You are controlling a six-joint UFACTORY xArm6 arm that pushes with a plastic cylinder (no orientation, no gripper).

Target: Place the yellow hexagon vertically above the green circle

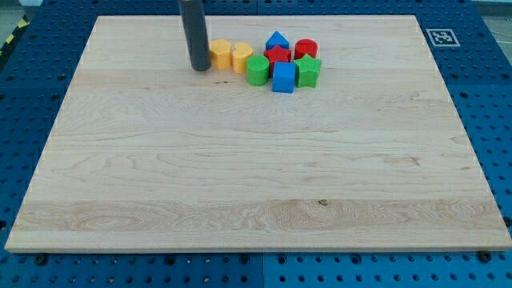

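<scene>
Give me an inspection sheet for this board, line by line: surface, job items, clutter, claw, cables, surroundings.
Surface: wooden board, blocks only near the view's top.
Job's things: yellow hexagon at the cluster's left end; green circle to its lower right, a yellow heart between them.
Clutter: blue block, red block, red cylinder, blue cube, green star, packed together.
Claw: none; my tip sits just left of the yellow hexagon.
Cables: nothing seen.
Surroundings: blue perforated table, a printed marker.

Rod (191, 32) cut off at top, hiding yellow hexagon's (220, 54) left edge.
</scene>
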